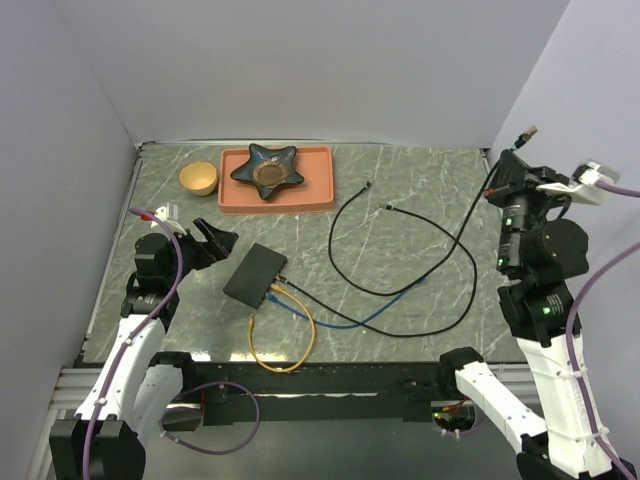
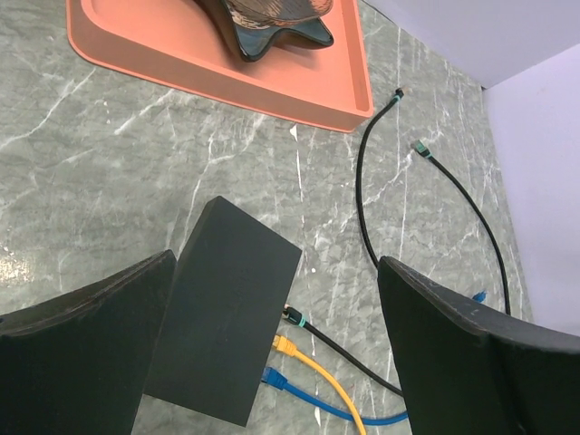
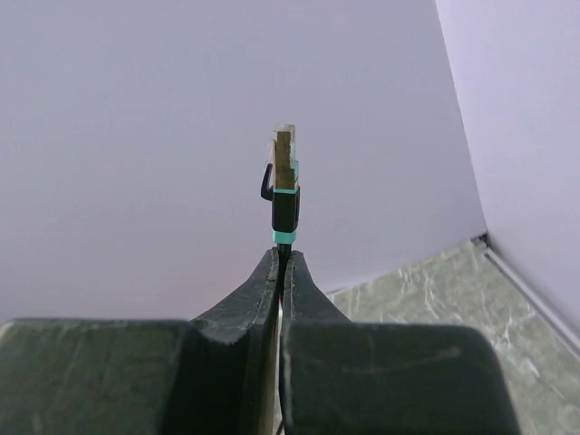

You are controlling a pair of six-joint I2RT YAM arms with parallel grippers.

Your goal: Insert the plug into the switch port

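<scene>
The switch port [image 1: 254,276] is a flat black box lying on the marble table, left of centre. In the left wrist view, one side of the switch port [image 2: 222,317] holds a black, a yellow and a blue plug side by side. My left gripper [image 2: 276,265] hangs by the box's back left side, fingers wide apart and empty. My right gripper [image 1: 513,156] is raised at the far right, well away from the box. It is shut on a black cable just under the plug [image 3: 285,177], which points up past the fingertips [image 3: 270,272] toward the wall.
An orange-pink tray [image 1: 325,190] with a dark star-shaped dish [image 1: 267,168] sits at the back, beside a yellow bowl [image 1: 198,177]. A black cable [image 1: 335,240] curls mid-table with one end free and the other in my right gripper. Yellow and blue cables [image 1: 300,335] loop near the front edge.
</scene>
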